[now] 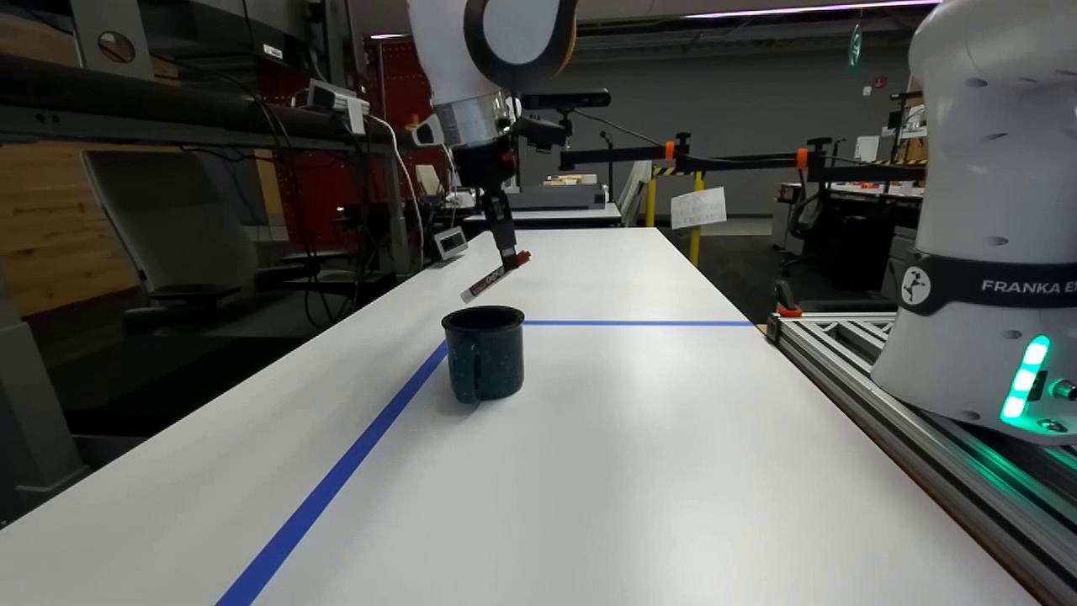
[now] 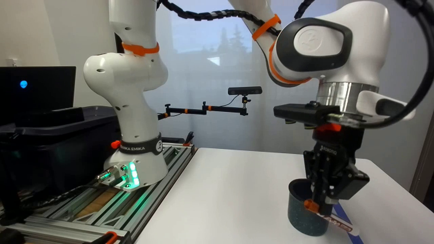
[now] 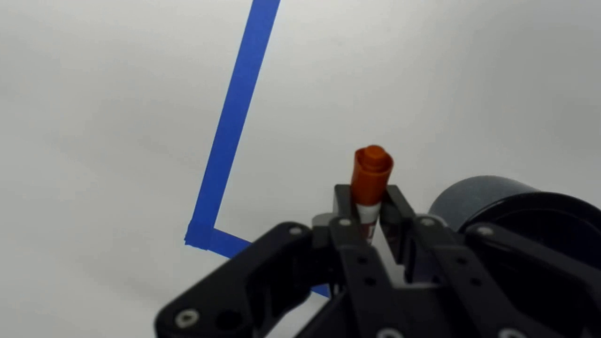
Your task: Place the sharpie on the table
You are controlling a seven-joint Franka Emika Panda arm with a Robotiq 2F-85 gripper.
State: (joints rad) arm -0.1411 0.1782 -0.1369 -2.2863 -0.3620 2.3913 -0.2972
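Your Robotiq gripper (image 3: 368, 211) pinching an orange-capped marker (image 2: 339, 223), held aslant, dark teal mug (image 1: 498, 360) beside your gripper, white table (image 1: 639, 421) beneath

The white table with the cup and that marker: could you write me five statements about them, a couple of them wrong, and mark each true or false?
1. The end effector holds the marker at a tilt. True.
2. The marker is green all over. False: its cap is orange.
3. The cup stands upright on the table. True.
4. The marker is inside the cup. False: it is held outside it.
5. Blue tape marks the tabletop. True.
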